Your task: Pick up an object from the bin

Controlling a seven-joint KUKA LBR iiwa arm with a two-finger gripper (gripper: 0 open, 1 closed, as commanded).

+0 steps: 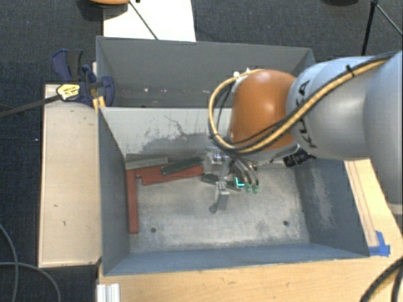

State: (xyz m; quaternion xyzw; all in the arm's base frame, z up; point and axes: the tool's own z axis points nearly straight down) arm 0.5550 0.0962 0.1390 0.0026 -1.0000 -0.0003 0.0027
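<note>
While the claw (219, 201), whose opening cannot be told, hangs over the middle of the bin (264, 222) just beside a dark green bar (184, 167), a descent may merely nudge that bar aside.

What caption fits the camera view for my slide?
Gripper down in the bin, at the right end of a red L-shaped piece lying toward the left wall.

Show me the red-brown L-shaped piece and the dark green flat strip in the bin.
Red-brown L-shaped piece (133, 201), camera view, on its long leg.
Dark green flat strip (182, 166), camera view, on its middle.
</note>
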